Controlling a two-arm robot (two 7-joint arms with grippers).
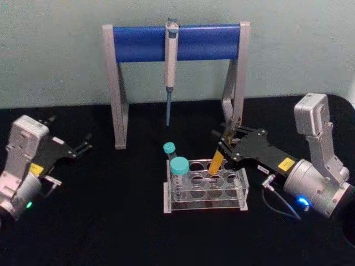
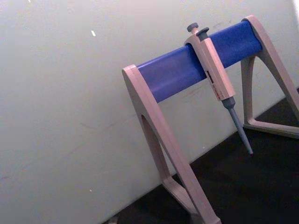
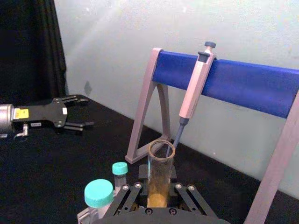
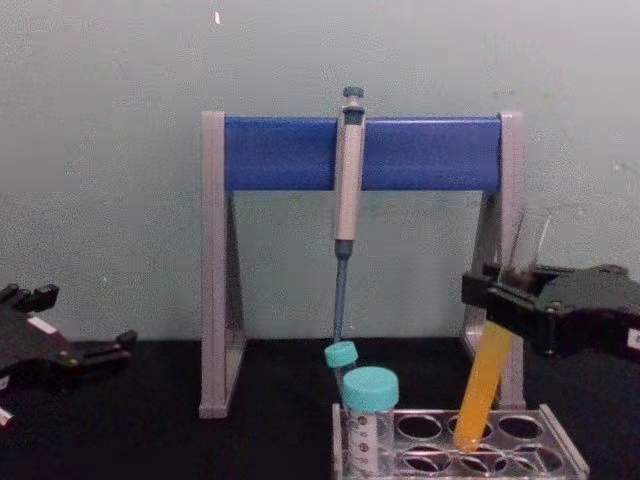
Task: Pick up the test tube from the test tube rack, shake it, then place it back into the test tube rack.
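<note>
The test tube (image 1: 216,162) is a slim clear tube with orange-yellow liquid, and it leans to one side. My right gripper (image 1: 224,145) is shut on its upper part, just above the liquid (image 4: 485,385). The tube's round bottom sits at a back-row hole of the clear test tube rack (image 4: 562,452), level with the top plate. The right wrist view looks down on the tube's open mouth (image 3: 161,150) between the fingers. My left gripper (image 1: 83,148) is parked far left over the black table, open and holding nothing; it is also in the right wrist view (image 3: 77,112).
Two teal-capped tubes (image 1: 178,166) (image 1: 169,148) stand at the left end of the rack (image 1: 205,206). Behind it is a grey-and-blue pipette stand (image 1: 177,41) with a pipette (image 1: 171,55) hanging from it; its right leg (image 4: 510,240) is just behind my right gripper.
</note>
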